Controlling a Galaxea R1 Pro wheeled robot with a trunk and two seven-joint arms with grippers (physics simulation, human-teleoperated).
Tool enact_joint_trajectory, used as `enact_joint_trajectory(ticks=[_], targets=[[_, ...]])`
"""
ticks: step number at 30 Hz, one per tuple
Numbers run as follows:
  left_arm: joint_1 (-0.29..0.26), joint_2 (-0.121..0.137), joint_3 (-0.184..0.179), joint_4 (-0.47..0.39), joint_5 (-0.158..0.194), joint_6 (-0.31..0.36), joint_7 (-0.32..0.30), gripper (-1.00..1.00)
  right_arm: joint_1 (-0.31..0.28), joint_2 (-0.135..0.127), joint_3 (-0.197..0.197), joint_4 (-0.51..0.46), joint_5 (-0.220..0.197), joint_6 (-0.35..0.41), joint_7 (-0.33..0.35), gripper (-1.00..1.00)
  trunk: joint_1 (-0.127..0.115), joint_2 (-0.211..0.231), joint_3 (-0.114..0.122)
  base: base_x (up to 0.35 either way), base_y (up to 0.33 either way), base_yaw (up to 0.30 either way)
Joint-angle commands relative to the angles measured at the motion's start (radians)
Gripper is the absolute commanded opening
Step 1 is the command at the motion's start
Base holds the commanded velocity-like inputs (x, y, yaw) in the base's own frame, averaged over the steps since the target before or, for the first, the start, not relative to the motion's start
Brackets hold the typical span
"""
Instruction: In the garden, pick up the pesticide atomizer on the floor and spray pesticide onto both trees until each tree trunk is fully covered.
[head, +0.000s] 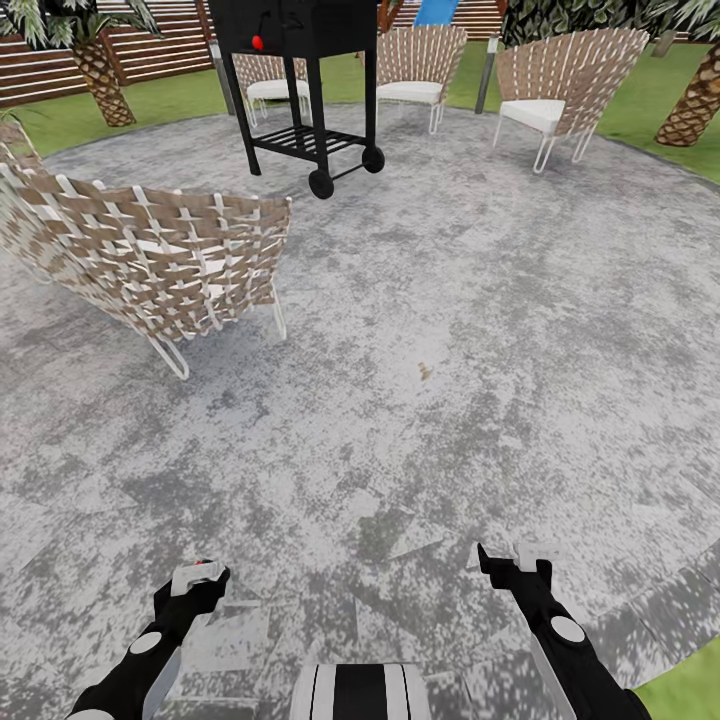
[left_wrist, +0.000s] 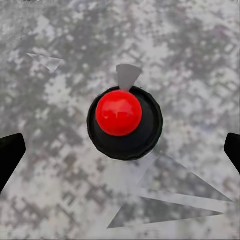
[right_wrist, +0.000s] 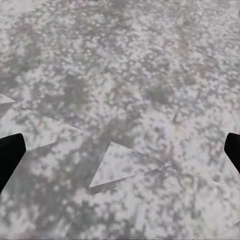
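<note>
The pesticide atomizer (left_wrist: 125, 122) is seen from above as a red ball on a round black cap, centred between the left fingertips (left_wrist: 10, 155) without touching them. In the head view its red spot (head: 206, 568) sits right at my left gripper (head: 195, 578), low at the near left. That gripper is open, its jaws spread wide. My right gripper (head: 520, 555) hangs at the near right, open over bare grey paving (right_wrist: 120, 100), nothing between its fingers. I cannot tell whether the atomizer rests on the floor. The trees and their trunks are in view.
I stand on a round grey paved patio (head: 450, 330). A woven chair (head: 150, 260) is close at the left, a black wheeled grill cart (head: 310, 60) ahead, more chairs (head: 565, 75) behind it. Palms (head: 100, 70), fence (head: 160, 45) and lawn (head: 650, 100) ring the patio.
</note>
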Motion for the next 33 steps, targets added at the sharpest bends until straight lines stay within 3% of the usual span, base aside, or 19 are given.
enact_joint_trajectory(ticks=[1, 12, 22, 33], targets=[[0.000, 0.000, 0.003, 0.001, -0.002, -0.003, -0.001, 1.00, 0.000, 0.000, 0.000, 0.001, -0.001, -0.003, 0.001, 1.00, 0.000, 0.000, -0.001, 0.098, 0.000, 0.000], [0.000, 0.001, 0.003, 0.000, -0.002, -0.004, -0.001, 1.00, 0.000, 0.000, 0.000, 0.001, -0.001, -0.003, 0.001, 1.00, 0.000, 0.000, -0.001, 0.022, 0.000, 0.000], [0.000, 0.006, 0.003, 0.000, -0.001, -0.004, -0.001, 1.00, 0.000, 0.000, -0.002, 0.001, -0.001, -0.003, 0.001, 1.00, 0.004, -0.003, -0.049, 0.000, 0.000, 0.000], [0.000, 0.005, 0.003, 0.000, -0.001, -0.004, -0.001, 1.00, 0.000, 0.000, -0.002, 0.001, -0.001, -0.003, 0.001, 1.00, 0.004, -0.003, -0.053, 0.009, 0.000, 0.000]])
